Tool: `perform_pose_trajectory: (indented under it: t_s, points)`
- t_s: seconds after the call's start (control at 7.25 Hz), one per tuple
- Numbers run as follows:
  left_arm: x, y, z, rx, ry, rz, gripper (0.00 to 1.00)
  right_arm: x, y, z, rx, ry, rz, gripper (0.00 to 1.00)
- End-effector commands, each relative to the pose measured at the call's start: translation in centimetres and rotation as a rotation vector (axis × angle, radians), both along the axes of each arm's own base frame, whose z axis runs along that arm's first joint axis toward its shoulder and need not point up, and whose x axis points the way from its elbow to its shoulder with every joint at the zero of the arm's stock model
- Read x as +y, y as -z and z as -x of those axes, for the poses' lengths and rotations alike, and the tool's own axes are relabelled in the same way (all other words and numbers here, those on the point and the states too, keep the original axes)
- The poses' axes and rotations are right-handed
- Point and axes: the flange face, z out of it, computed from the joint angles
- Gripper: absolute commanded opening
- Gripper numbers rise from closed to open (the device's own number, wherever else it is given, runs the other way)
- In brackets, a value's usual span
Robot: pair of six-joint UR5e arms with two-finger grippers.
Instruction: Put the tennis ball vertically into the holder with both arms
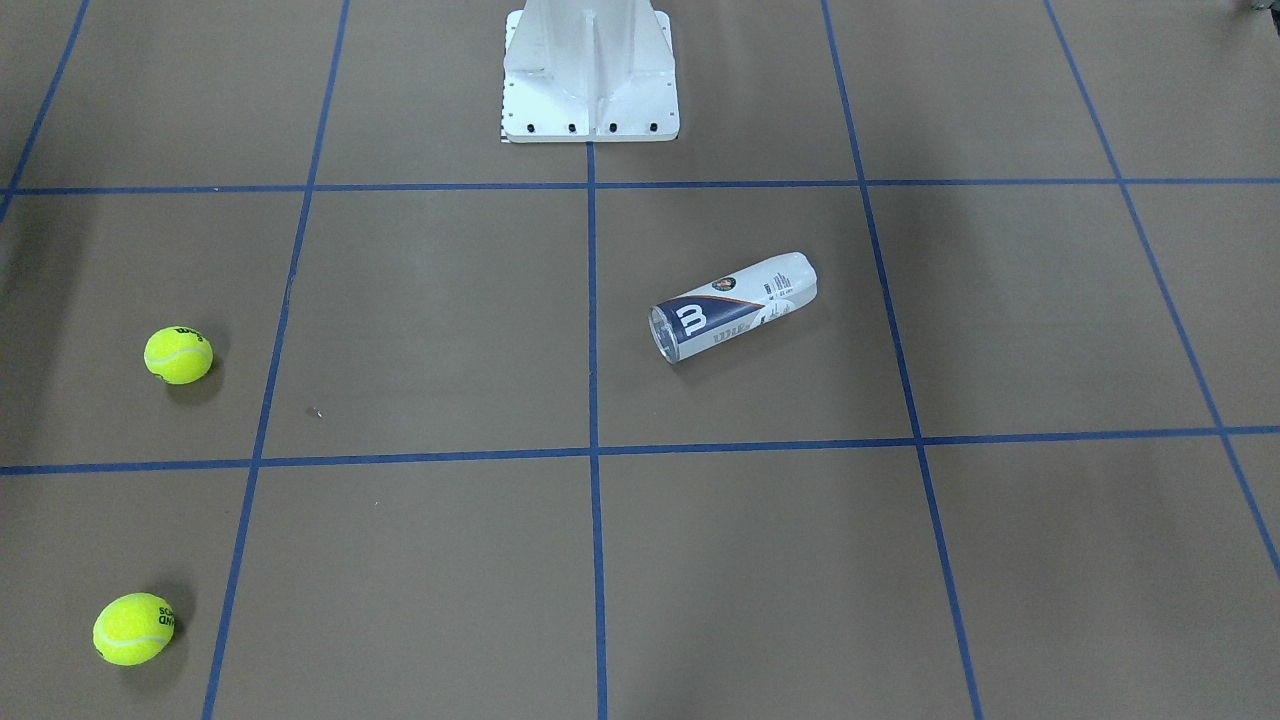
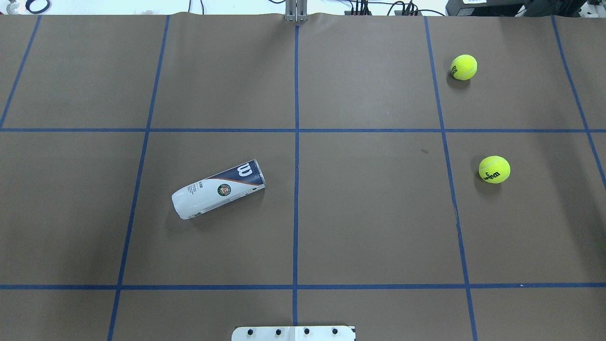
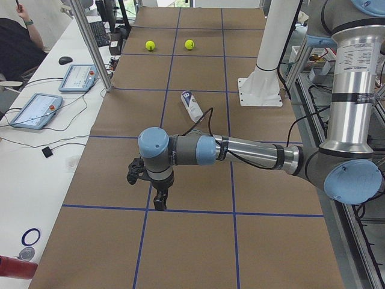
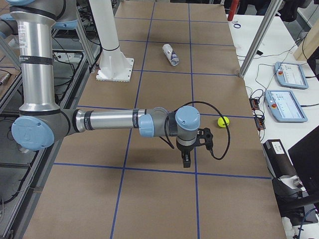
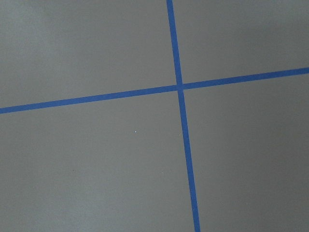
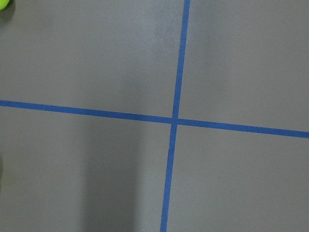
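Observation:
The holder (image 2: 218,189) lies on its side on the brown table, on my left half, with its open metal rim (image 1: 663,333) toward my right. Two yellow tennis balls rest on my right half, one near the middle row (image 2: 494,169) and one farther out (image 2: 463,67). My left gripper (image 3: 159,203) hangs over a blue tape crossing well to the left of the holder and shows only in the exterior left view, so I cannot tell its state. Only the exterior right view shows my right gripper (image 4: 186,162), near a ball (image 4: 223,121), state unclear. Neither holds anything I can see.
The white metal base (image 1: 590,80) stands at the robot's edge of the table. Blue tape lines (image 2: 296,142) grid the brown surface. Tablets (image 3: 35,109) and cables lie on the side bench, where a person's arm (image 3: 24,36) shows. A ball's edge (image 6: 4,4) shows at the right wrist view's corner.

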Motion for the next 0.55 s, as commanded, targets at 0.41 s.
perform_pose_trajectory:
  t_s: [0.41]
  points:
    - [-0.24,0.45,-0.07,0.000,0.003,-0.002,1.00,0.11,-0.15,0.00,0.000,0.000,0.003,0.99]
